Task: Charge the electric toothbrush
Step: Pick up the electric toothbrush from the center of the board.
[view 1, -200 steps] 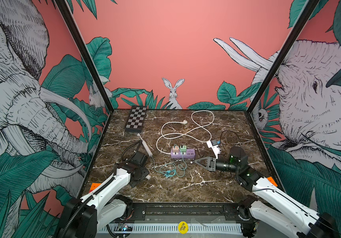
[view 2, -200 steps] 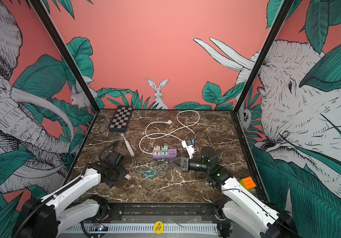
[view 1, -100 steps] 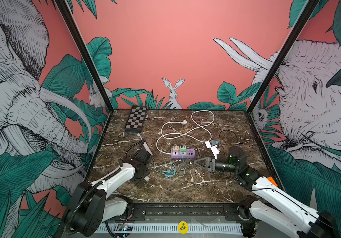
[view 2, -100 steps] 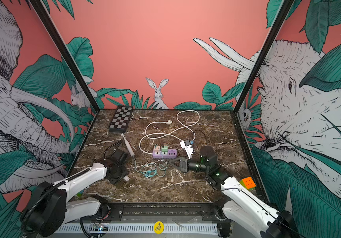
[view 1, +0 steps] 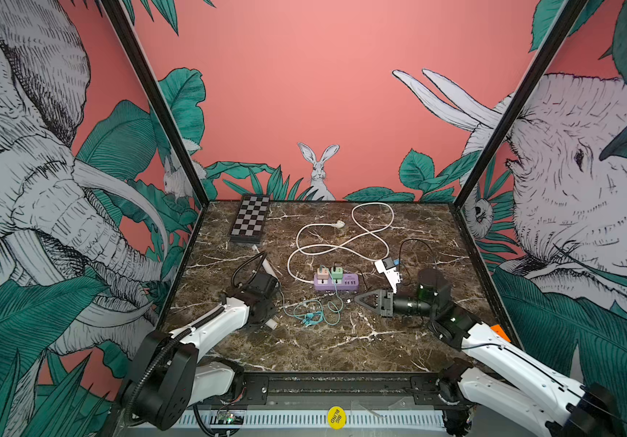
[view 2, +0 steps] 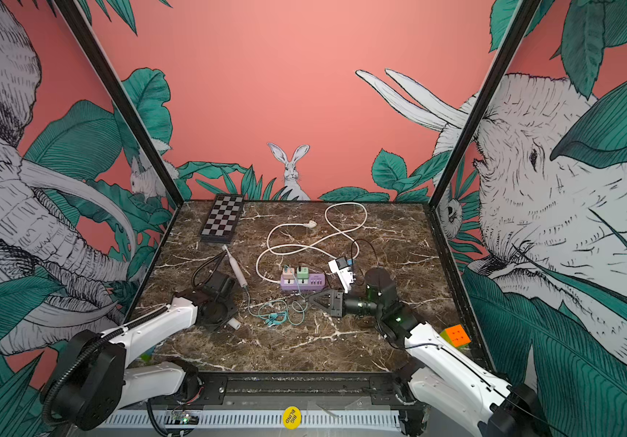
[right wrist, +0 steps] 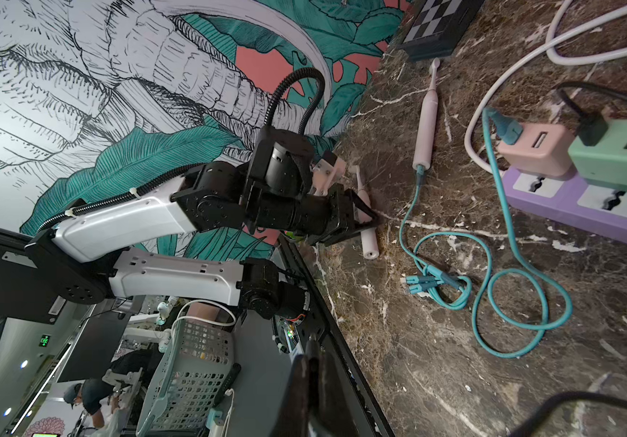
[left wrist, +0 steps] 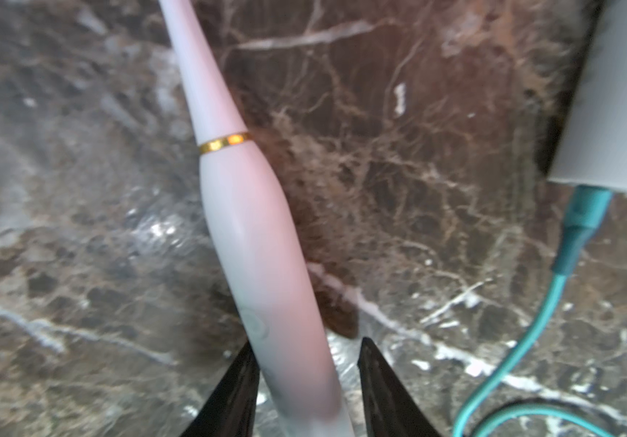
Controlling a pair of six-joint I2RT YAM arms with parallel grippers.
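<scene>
Cable tangle, power strip near left gripper; toothbrush seemingly inside it.

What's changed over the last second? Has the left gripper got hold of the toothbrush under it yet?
The left gripper came down over the near toothbrush and its jaws narrowed around the handle. A gap still shows beside one finger, so there is no firm grip yet. The toothbrush itself has not moved. Unchanged: the right gripper, shut and in place, the far toothbrush, the teal cable and the strip.
</scene>
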